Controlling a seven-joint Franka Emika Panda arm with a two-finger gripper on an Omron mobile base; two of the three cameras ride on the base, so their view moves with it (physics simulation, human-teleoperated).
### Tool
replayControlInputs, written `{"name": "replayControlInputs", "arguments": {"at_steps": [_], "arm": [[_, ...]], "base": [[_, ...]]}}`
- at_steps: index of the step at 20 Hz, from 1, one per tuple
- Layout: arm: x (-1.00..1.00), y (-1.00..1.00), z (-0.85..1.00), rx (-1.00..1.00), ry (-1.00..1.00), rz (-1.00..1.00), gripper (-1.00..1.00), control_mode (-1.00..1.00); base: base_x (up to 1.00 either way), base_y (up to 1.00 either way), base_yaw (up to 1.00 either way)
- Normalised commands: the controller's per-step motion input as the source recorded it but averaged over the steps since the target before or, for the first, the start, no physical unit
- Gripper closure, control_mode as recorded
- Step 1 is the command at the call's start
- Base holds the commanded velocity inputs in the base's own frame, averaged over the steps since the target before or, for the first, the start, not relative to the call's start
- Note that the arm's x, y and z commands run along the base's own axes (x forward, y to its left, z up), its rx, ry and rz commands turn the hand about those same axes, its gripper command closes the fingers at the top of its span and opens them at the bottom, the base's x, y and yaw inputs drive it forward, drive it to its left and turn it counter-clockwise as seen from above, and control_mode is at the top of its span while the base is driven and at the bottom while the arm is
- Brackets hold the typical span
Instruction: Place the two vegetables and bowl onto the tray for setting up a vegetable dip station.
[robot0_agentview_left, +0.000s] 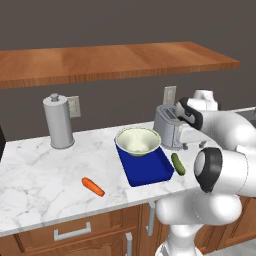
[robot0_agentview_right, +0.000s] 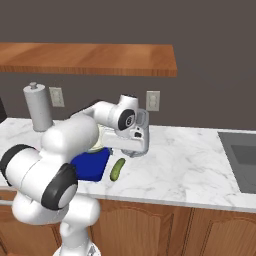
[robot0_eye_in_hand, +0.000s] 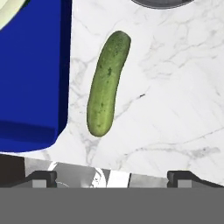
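Left of the tray (robot0_agentview_left: 148, 172) we see the paper-towel holder (robot0_agentview_left: 58, 122) and carrot (robot0_agentview_left: 93, 186) on the tabletop (robot0_agentview_left: 35, 170), the bowl (robot0_agentview_left: 138, 141) resting on it, the cucumber (robot0_eye_in_hand: 107, 83) just right, our jaws hovering above, wide open, empty, toaster (robot0_agentview_left: 167, 126) behind.

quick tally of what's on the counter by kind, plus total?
Vegetables: 2, carrot and cucumber
Bowls: 1, bowl
Trays: 1, tray
Toasters: 1, toaster
Paper towel holders: 1, paper towel holder
Total: 6
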Motion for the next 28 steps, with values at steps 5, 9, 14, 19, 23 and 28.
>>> {"name": "replayControlInputs", "arguments": {"at_steps": [5, 9, 14, 19, 23, 28], "arm": [[0.06, -0.05, -0.24, 0.03, -0.04, 0.05, -1.00, -1.00], [0.00, 0.00, -0.21, 0.03, -0.11, 0.02, -1.00, -1.00], [0.00, 0.00, -0.22, 0.02, -0.10, 0.00, -1.00, -1.00], [0.08, 0.00, -0.20, 0.01, -0.03, 0.00, -1.00, -1.00], [0.11, 0.00, -0.18, 0.02, 0.00, 0.00, -1.00, -1.00], [0.10, 0.01, -0.18, 0.03, 0.00, 0.00, -1.00, -1.00]], "base": [[0.00, 0.00, 0.00], [0.00, 0.00, 0.00], [0.00, 0.00, 0.00], [0.00, 0.00, 0.00], [0.00, 0.00, 0.00], [0.00, 0.00, 0.00]]}}
